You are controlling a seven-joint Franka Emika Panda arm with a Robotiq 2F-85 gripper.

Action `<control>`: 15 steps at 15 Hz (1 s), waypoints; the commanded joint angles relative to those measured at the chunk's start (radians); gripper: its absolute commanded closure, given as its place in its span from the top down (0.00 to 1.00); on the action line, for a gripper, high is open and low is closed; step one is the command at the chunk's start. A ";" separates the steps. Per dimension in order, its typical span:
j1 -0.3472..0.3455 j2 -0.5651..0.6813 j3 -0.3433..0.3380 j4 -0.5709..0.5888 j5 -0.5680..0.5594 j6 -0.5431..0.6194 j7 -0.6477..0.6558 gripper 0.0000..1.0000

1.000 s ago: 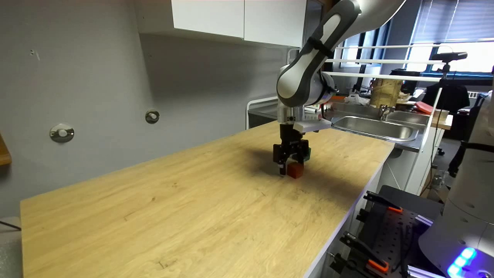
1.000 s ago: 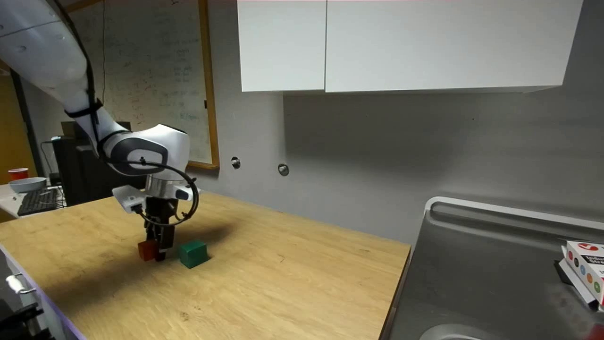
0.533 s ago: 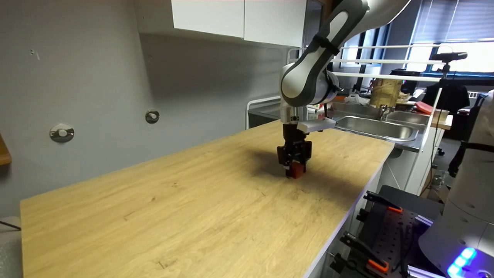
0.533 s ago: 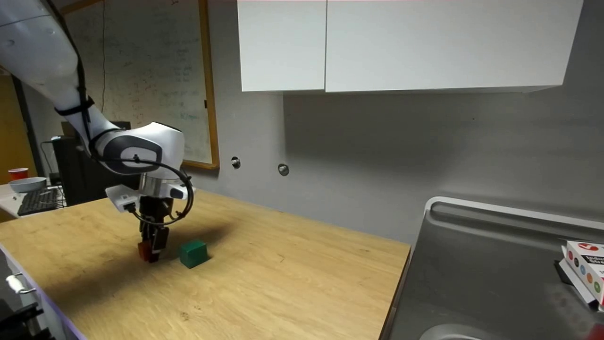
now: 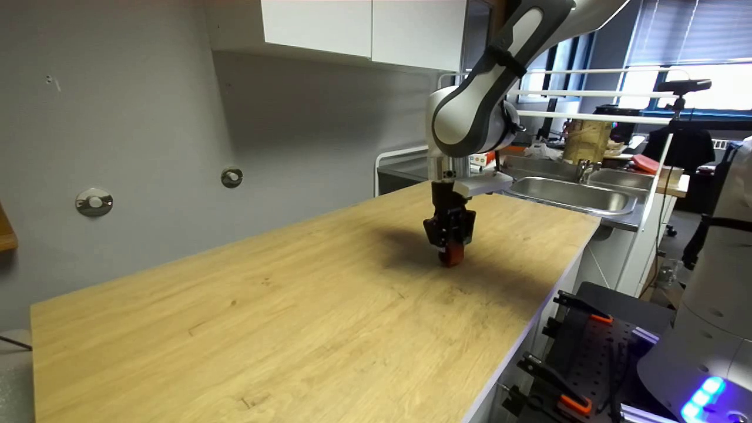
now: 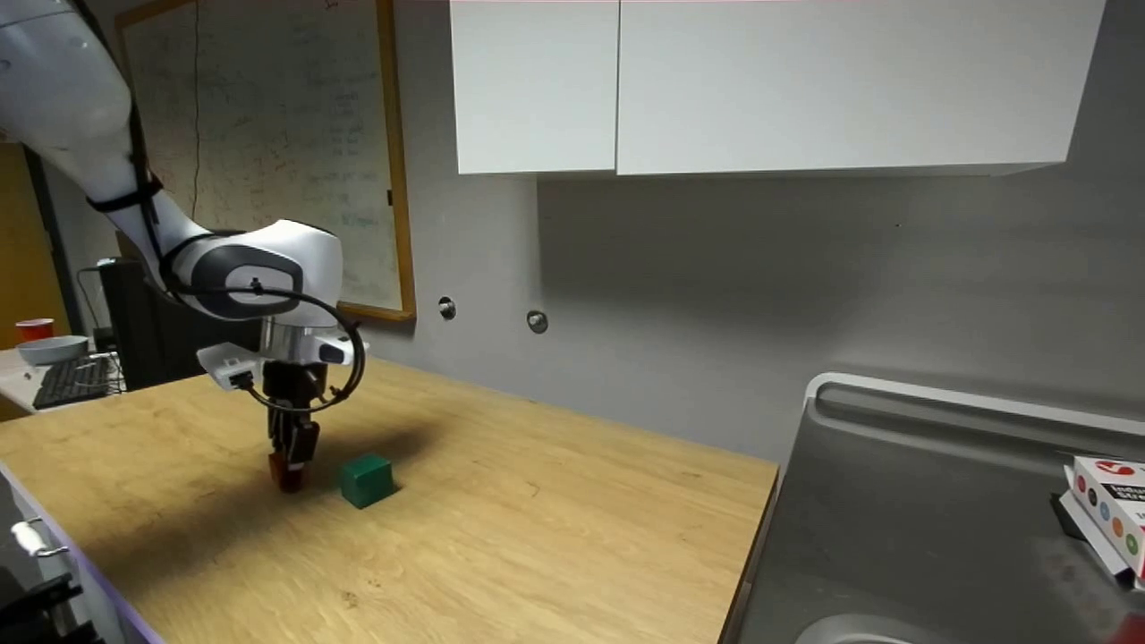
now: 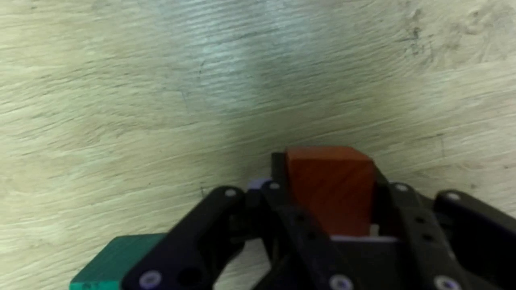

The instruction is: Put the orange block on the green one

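The orange block (image 7: 330, 193) sits between the two fingers of my gripper (image 7: 329, 169) in the wrist view, a finger against each side. In both exterior views the jaws are closed on the orange block (image 5: 451, 255), its lower part showing beneath them, at or just above the wooden table. Whether it still touches the table I cannot tell. The green block (image 6: 367, 481) rests on the table a short way from the gripper (image 6: 289, 463). At the lower left of the wrist view the green block (image 7: 115, 259) is partly covered by a finger linkage. The arm hides it in an exterior view.
The wooden table (image 5: 264, 329) runs along a grey wall with white cabinets (image 6: 805, 89) above. A metal counter (image 6: 894, 528) with a white box (image 6: 1112, 510) adjoins one end. A sink (image 5: 570, 194) lies beyond the table.
My gripper has moved over the orange block and its fingers have come together on it. The arm has risen slightly in the last half second, and the block appears slightly higher. The green block has stayed put.
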 commanded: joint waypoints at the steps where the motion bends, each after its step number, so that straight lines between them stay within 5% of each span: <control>1: -0.008 -0.085 -0.019 -0.009 -0.044 -0.041 0.049 0.19; 15: -0.115 -0.137 -0.096 0.040 -0.028 -0.056 0.027 0.19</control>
